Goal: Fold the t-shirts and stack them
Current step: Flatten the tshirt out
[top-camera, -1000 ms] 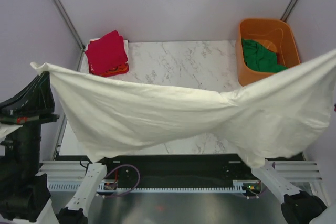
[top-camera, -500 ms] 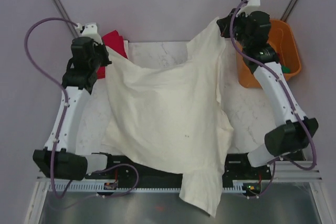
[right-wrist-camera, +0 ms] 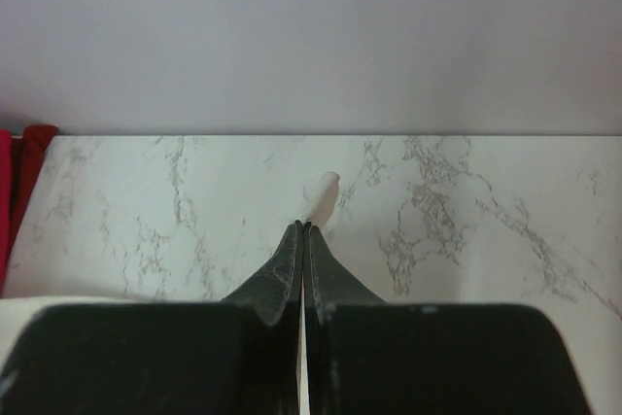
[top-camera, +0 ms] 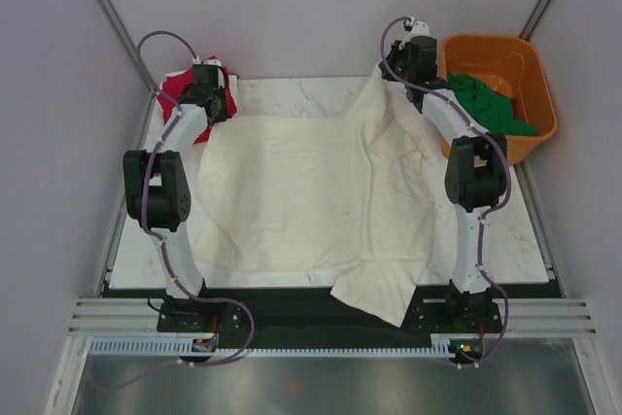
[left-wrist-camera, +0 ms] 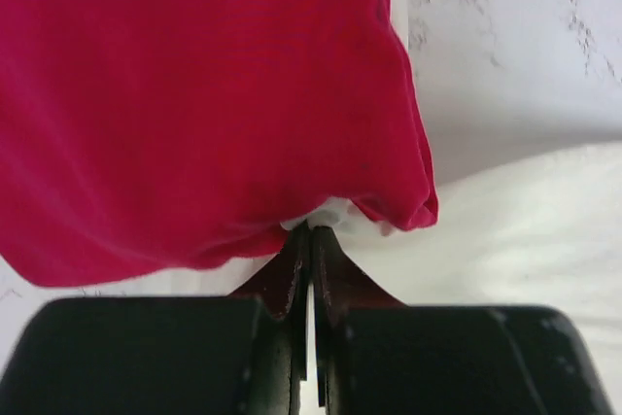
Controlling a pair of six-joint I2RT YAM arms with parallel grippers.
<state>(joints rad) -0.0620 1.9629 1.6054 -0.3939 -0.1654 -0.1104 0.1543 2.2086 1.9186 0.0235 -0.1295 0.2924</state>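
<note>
The large cream-white t-shirt [top-camera: 292, 191] lies spread on the marble table [top-camera: 321, 99], and its near end hangs over the front edge. My left gripper [top-camera: 215, 105] is at the far left, shut on the shirt's far left corner [left-wrist-camera: 335, 211], right against the folded crimson red t-shirt [left-wrist-camera: 194, 94]. My right gripper [top-camera: 391, 79] is at the far edge beside the orange tub, shut on the shirt's far right corner; a cream tip [right-wrist-camera: 321, 193] sticks out past the jaws. The dark green t-shirt [top-camera: 486, 104] lies in the tub. The orange-red t-shirt is hidden.
The rigid orange plastic tub [top-camera: 530, 65] stands at the far right corner. The crimson stack [top-camera: 175, 89] sits at the far left corner. Grey walls close in on the table behind and on both sides. Bare marble [right-wrist-camera: 466, 201] shows ahead of my right gripper.
The cream shirt was stretched high in the air a second ago. Both arms have swung out to the far edge and lowered, and the shirt now lies on the table.
</note>
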